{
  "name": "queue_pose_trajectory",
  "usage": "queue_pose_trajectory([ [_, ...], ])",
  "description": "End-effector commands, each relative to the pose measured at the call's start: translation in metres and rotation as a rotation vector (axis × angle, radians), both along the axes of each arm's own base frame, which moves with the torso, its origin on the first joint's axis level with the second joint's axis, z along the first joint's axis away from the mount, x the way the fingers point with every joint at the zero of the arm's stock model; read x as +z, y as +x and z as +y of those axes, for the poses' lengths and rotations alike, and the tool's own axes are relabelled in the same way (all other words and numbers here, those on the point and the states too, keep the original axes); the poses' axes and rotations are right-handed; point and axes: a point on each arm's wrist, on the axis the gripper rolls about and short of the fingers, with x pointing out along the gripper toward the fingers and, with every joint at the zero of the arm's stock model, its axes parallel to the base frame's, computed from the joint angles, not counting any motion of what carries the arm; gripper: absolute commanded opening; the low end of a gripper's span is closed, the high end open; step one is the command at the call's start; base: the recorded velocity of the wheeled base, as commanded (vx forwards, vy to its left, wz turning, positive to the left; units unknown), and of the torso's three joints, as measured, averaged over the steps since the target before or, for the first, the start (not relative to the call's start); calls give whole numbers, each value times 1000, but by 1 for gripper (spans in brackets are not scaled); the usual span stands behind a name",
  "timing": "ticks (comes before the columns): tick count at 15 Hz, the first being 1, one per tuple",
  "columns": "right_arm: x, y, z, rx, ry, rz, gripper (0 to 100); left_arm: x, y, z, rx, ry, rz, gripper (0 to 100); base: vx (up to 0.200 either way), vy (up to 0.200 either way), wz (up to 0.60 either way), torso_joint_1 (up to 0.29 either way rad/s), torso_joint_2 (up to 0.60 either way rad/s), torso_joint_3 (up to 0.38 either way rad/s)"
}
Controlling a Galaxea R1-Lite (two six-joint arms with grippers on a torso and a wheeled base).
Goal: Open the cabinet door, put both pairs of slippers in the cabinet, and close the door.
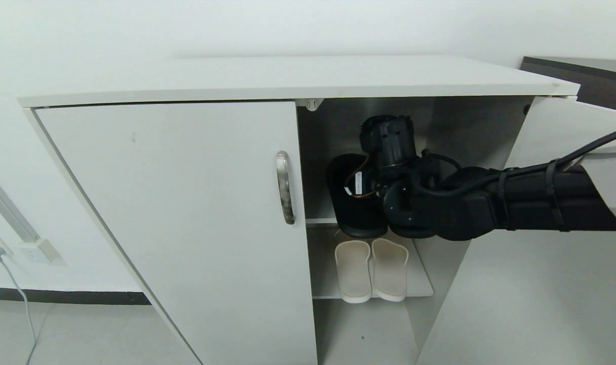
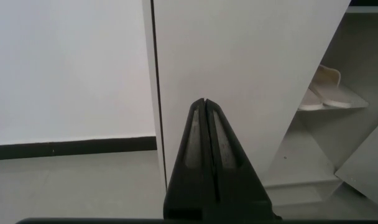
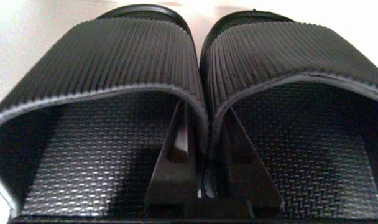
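The right gripper [image 3: 204,127] has its jaws closed on the black slippers [image 3: 114,62], pinching the two inner strap edges together so the pair hangs as one bundle. The toes point away from the jaws into the open right half of the cabinet [image 1: 287,76], about level with the upper shelf [image 1: 320,221]. Whether the soles rest on that shelf cannot be told. The slippers look like light, soft rubber or foam. The ribbed straps and studded footbeds should give good friction, but the straps will likely flex, so the heels could sag or swing about the pinch. The adjoining straps look like the sensible hold, since one grip takes both shoes. Below the jaws, the white slippers [image 1: 371,271] sit side by side on the lower shelf [image 1: 419,289]. The left gripper [image 2: 204,106] has its jaws closed on nothing, with the closed left door [image 1: 186,213] beyond them.
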Motion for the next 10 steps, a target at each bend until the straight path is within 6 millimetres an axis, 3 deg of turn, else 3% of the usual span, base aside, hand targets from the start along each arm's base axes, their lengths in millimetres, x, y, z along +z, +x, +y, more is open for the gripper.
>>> queue_pose_trajectory([
  [1,-2,7,2,-7,4,-4,0,0,0,0,0,0,1,0,0,0,0,0,0,0],
  [6,-9,13,0,-19,-4,9,0,0,0,0,0,0,3,0,0,0,0,0,0,0],
  [7,-9,13,0,-19,-2,9,100,0,0,0,0,0,1,0,0,0,0,0,0,0],
  [10,-10,10,0,-17,-6,15,100,0,0,0,0,0,1,0,0,0,0,0,0,0],
])
